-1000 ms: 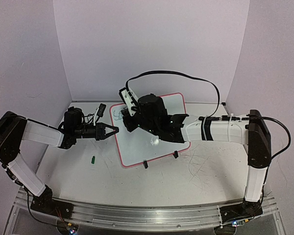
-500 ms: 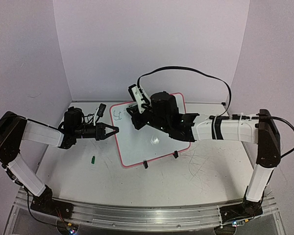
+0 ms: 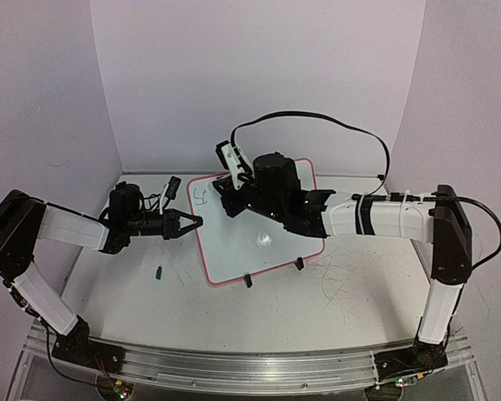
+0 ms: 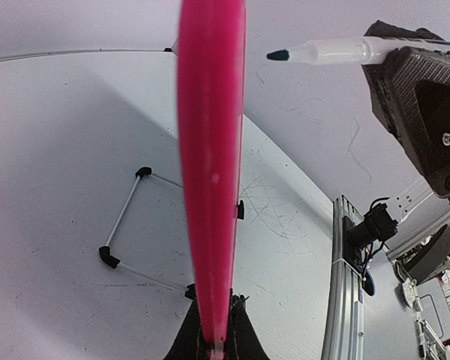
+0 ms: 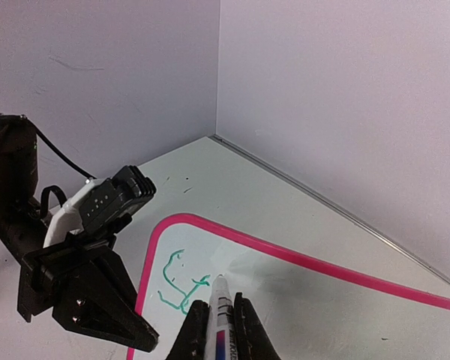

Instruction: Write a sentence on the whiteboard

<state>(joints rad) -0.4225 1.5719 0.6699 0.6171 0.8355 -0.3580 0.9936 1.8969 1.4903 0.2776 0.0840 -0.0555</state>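
The left pincer (image 3: 194, 222) is pressed together on the pink rim of the whiteboard (image 3: 250, 246), which stretches away beyond its fingertips. The right pincer (image 5: 218, 304) pinches a white marker (image 5: 220, 289). The marker's tip pokes out just ahead of the fingers, beside the first green strokes of the sentence (image 5: 176, 289). I cannot tell whether the tip touches the board. A green cap (image 3: 159, 271) lies on the table (image 3: 317, 309) near the left pincer.

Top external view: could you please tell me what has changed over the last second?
The right gripper, holding the marker, shifted slightly to the right over the whiteboard. The left gripper stayed clamped on the left rim; board and green writing unchanged.
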